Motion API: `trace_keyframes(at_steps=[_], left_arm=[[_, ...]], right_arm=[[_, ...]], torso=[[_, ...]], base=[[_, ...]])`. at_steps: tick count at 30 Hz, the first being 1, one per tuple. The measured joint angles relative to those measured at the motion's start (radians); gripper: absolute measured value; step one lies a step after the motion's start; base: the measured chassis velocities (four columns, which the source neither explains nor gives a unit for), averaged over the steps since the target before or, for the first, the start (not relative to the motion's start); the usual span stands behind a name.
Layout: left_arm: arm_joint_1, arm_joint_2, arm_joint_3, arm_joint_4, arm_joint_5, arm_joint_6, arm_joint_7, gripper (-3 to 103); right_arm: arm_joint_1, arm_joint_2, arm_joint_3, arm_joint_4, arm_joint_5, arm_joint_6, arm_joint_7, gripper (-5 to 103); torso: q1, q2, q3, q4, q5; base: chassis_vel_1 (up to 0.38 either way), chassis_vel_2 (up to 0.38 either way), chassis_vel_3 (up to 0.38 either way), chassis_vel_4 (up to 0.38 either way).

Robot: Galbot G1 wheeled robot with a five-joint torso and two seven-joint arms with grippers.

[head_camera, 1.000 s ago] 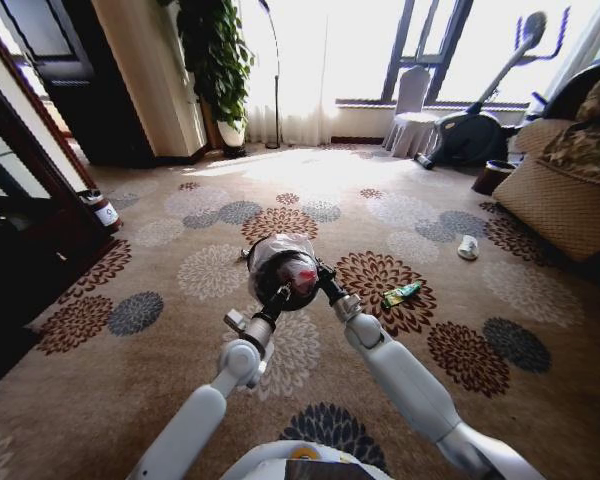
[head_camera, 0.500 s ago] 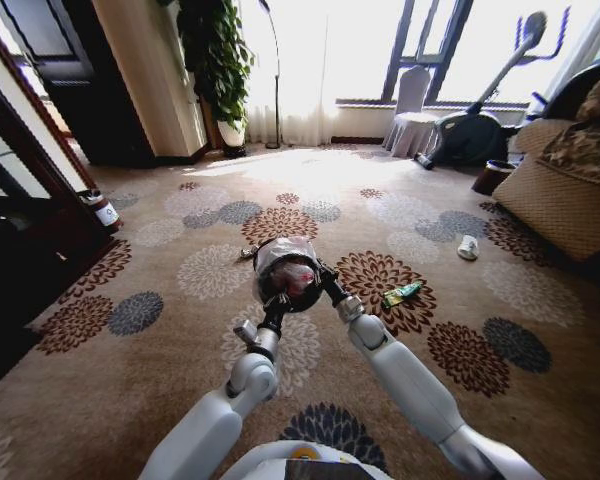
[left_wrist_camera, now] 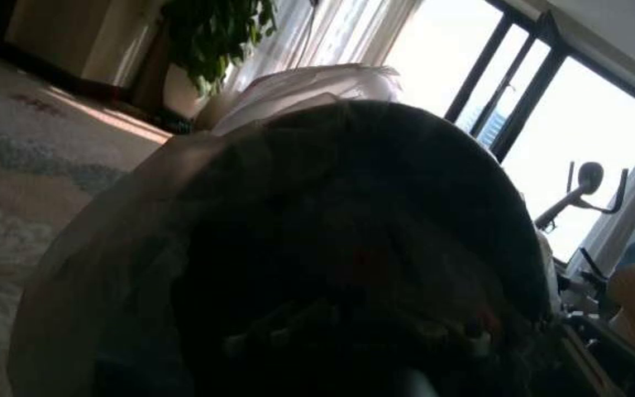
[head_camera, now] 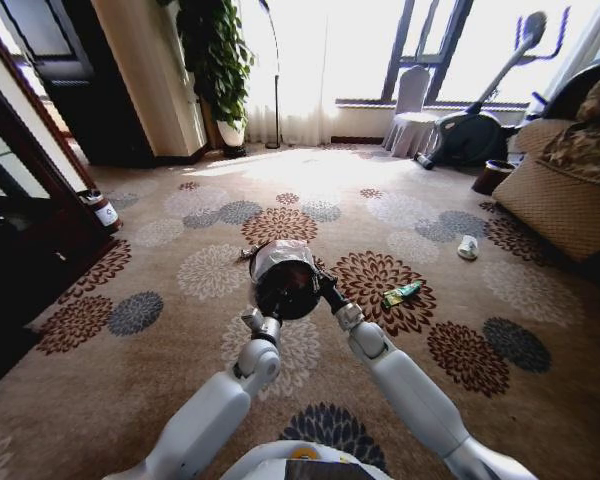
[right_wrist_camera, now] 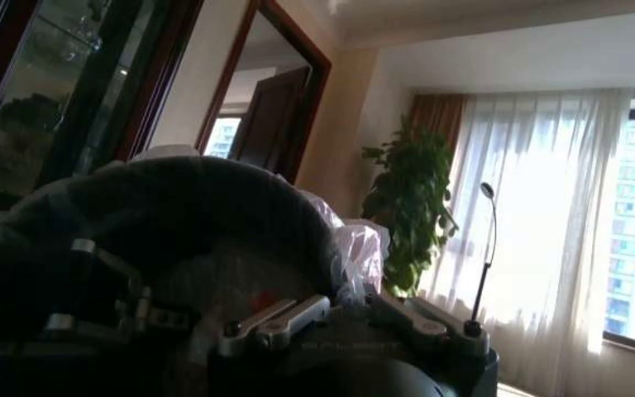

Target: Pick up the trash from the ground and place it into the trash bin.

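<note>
Small round black bucket with a shiny clear plastic liner round its rim (head_camera: 283, 282), the trash bin, held up off the patterned floral carpet (head_camera: 180, 330) between the two arms, mouth turned toward the head camera. Left gripper (head_camera: 265, 312) at the bucket's lower near edge, right gripper (head_camera: 325, 288) at its right side; both pressed against the bin, though whether either pincer is spread or pinching the rim cannot be told from the head view. From the left wrist, dark bucket wall (left_wrist_camera: 340, 248) close up with the clear liner (left_wrist_camera: 295, 91) bunched over its top, a small red spot showing faintly through. From the right wrist, same dark curved rim (right_wrist_camera: 174, 207) with pale liner (right_wrist_camera: 356, 248) spilling over, metal finger parts (right_wrist_camera: 274, 318) lying against it, their spread unclear.

On the carpet to the right of the bin, a green wrapper (head_camera: 401, 293), flat on a brown flower motif, apart from both arms. Farther right, a small white scrap (head_camera: 468, 247) near the woven beige sofa (head_camera: 565, 200). At far left by the dark wooden cabinet (head_camera: 20, 220), an amber bottle with a white label (head_camera: 101, 210). Beyond, a potted green plant (head_camera: 218, 60) by the bright window.
</note>
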Motion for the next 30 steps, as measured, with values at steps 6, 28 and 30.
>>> trace_keyframes(at_steps=[6, 28, 30], left_arm=[[0.002, -0.006, 0.007, 0.002, 0.058, 0.009, -0.013, 0], [0.16, 0.14, -0.014, -0.182, -0.058, 0.072, 0.308, 69], [0.185, 0.166, -0.018, -0.192, -0.055, 0.07, 0.41, 80]], right_arm=[[-0.008, -0.002, 0.006, -0.001, 0.003, 0.006, 0.0, 0], [0.007, -0.085, 0.033, 0.043, 0.077, -0.096, -0.001, 0], [0.018, -0.084, 0.033, 0.034, 0.092, -0.117, -0.001, 0]], torso=[[0.0, 0.0, 0.0, 0.0, 0.0], [0.0, 0.0, 0.0, 0.0, -0.0001], [0.0, 0.0, 0.0, -0.0001, 0.0001]], base=[[0.0, 0.0, 0.0, 0.0], [0.0, 0.0, 0.0, 0.0], [0.0, 0.0, 0.0, 0.0]])
